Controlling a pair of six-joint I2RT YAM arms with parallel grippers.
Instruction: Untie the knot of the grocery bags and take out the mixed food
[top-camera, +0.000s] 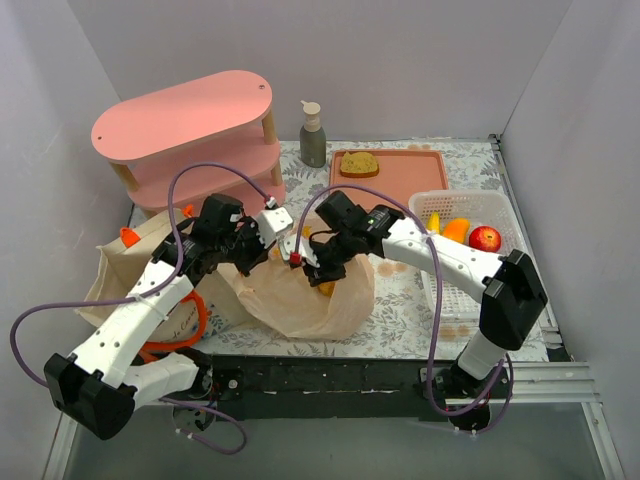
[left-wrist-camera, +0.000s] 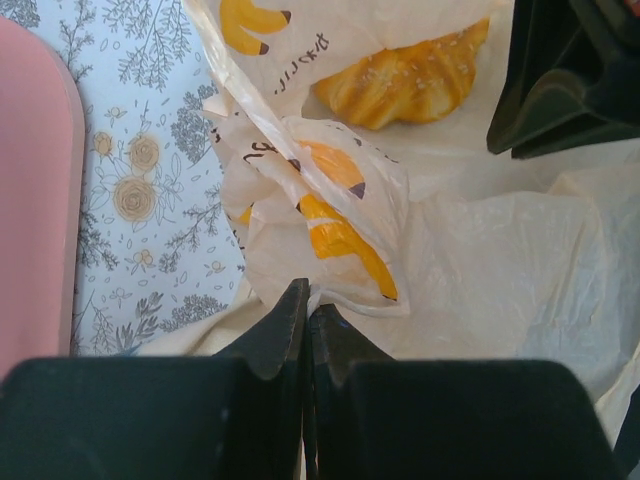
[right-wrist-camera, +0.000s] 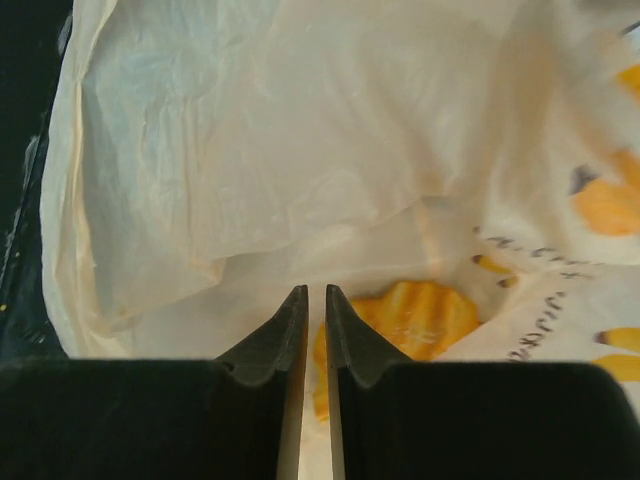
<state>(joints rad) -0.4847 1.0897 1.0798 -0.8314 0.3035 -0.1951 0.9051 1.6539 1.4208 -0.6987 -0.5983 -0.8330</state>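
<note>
The tan plastic grocery bag (top-camera: 300, 300) lies open in the middle, printed with bananas. My left gripper (top-camera: 265, 257) (left-wrist-camera: 308, 300) is shut on a fold of its rim (left-wrist-camera: 330, 210) and holds it up. A golden pastry (top-camera: 326, 290) (left-wrist-camera: 405, 80) (right-wrist-camera: 420, 320) rests inside. My right gripper (top-camera: 318, 272) (right-wrist-camera: 315, 295) reaches into the bag (right-wrist-camera: 250, 150), jaws a narrow slit apart, tips right at the pastry's edge; I see nothing pinched. The canvas tote (top-camera: 125, 265) with orange handles slumps at the left.
A white mesh basket (top-camera: 455, 300) at the right holds bananas (top-camera: 433, 222), an orange wedge (top-camera: 456, 230) and a red apple (top-camera: 485, 238). A bread slice (top-camera: 358, 164) lies on the salmon tray (top-camera: 400, 175). A grey pump bottle (top-camera: 313, 135) and a pink shelf (top-camera: 185, 115) stand behind.
</note>
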